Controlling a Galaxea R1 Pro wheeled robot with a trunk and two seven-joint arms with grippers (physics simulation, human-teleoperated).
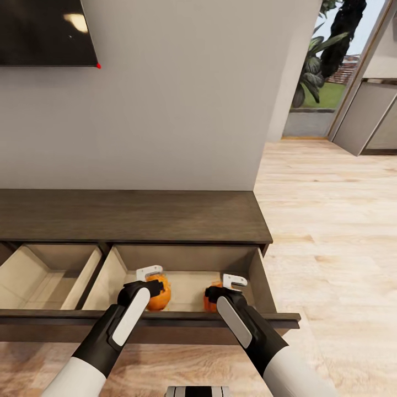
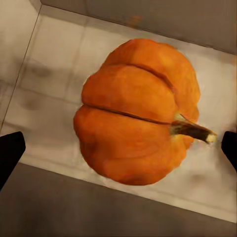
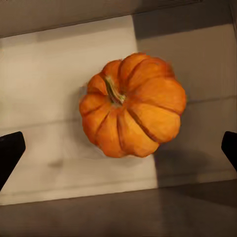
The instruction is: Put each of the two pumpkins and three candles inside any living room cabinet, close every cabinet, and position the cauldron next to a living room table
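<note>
The dark-brown cabinet stands against the wall with its pull-out compartment drawn open. Two orange pumpkins lie on the compartment's pale floor. One pumpkin rests on its side, stem pointing sideways, just below my left gripper. The other pumpkin sits upright, stem up, under my right gripper. Both grippers are open: in each wrist view the dark fingertips stand wide apart, clear of the pumpkin. Candles, cauldron and table are out of view.
A second open compartment lies to the left, split off by a divider. A black TV hangs on the wall above. Light wood floor runs right toward a glass garden door and a grey unit.
</note>
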